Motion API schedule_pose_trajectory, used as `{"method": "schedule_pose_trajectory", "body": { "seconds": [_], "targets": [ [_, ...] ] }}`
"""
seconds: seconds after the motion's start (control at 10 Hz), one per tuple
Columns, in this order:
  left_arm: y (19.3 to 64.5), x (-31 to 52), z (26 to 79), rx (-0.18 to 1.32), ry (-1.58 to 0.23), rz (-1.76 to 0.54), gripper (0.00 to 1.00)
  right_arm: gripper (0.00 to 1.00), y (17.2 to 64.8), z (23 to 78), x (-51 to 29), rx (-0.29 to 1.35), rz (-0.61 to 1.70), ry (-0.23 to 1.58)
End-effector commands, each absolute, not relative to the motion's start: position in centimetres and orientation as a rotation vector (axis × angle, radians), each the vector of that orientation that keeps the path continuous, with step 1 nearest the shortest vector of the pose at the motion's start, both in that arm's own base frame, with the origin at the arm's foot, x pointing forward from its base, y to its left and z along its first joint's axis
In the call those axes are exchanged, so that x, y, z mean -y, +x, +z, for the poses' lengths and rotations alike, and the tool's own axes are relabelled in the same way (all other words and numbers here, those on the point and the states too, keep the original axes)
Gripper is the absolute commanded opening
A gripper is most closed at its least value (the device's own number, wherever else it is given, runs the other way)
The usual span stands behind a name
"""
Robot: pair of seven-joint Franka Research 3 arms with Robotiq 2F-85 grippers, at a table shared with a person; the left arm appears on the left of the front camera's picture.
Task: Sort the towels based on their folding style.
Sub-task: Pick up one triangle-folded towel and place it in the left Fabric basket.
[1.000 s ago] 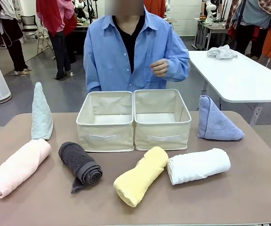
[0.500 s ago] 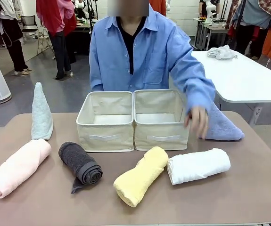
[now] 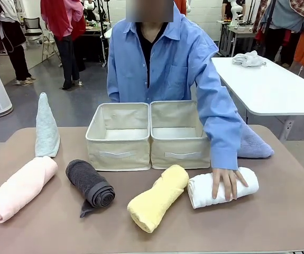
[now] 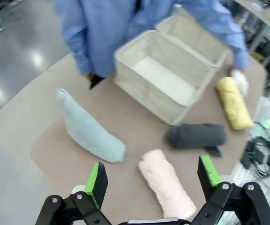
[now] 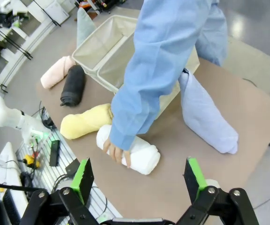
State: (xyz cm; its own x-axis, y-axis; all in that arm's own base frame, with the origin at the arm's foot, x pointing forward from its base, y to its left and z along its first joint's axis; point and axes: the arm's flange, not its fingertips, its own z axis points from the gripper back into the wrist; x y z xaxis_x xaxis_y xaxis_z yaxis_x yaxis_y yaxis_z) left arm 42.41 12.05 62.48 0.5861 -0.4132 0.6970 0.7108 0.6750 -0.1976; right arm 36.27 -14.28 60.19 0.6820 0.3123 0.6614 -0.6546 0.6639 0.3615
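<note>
Here, left bin [image 3: 118, 153] and right bin [image 3: 182, 152] show bare floors; left pincer [image 4: 152, 171], right pincer [image 5: 139, 171] gape wide.

Lavender-blue towel [image 3: 255, 146] half hidden behind person's sleeve [image 3: 220, 123].

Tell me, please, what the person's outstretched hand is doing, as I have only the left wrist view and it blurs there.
Observer: The person's hand lies flat on the white roll, in front of the right bin.
Operator: Is there a second triangle fold anywhere?
Observer: Yes, a lavender-blue triangle fold sits to the right of that bin, partly behind the sleeve.
Operator: And the right claw, please?
Observer: The right claw stands open and holds nothing, looking down on that hand.
</note>
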Motion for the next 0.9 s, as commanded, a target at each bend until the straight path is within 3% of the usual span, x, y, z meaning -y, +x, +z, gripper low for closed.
{"method": "schedule_pose_trajectory", "body": {
  "seconds": [0.0, 0.2, 0.4, 0.6, 0.8],
  "targets": [
    [51.5, -8.1, 64.2, 0.373, -0.278, -0.471, 1.00, 1.00, 36.3, 60.1, 14.4, 0.612, 0.580, 0.643],
    [57.0, -4.7, 62.1, 0.172, -0.177, -0.322, 1.00, 1.00, 36.3, 60.1, 14.4, 0.612, 0.580, 0.643],
    [60.7, -2.4, 58.2, 0.093, -0.080, -0.235, 1.00, 1.00, 36.3, 60.1, 14.4, 0.612, 0.580, 0.643],
    [62.9, -1.3, 54.0, 0.081, 0.041, -0.163, 1.00, 1.00, 36.3, 60.1, 14.4, 0.612, 0.580, 0.643],
    [63.1, 1.2, 51.2, 0.164, 0.076, -0.170, 1.00, 1.00, 36.3, 60.1, 14.4, 0.612, 0.580, 0.643]
  ]
}}
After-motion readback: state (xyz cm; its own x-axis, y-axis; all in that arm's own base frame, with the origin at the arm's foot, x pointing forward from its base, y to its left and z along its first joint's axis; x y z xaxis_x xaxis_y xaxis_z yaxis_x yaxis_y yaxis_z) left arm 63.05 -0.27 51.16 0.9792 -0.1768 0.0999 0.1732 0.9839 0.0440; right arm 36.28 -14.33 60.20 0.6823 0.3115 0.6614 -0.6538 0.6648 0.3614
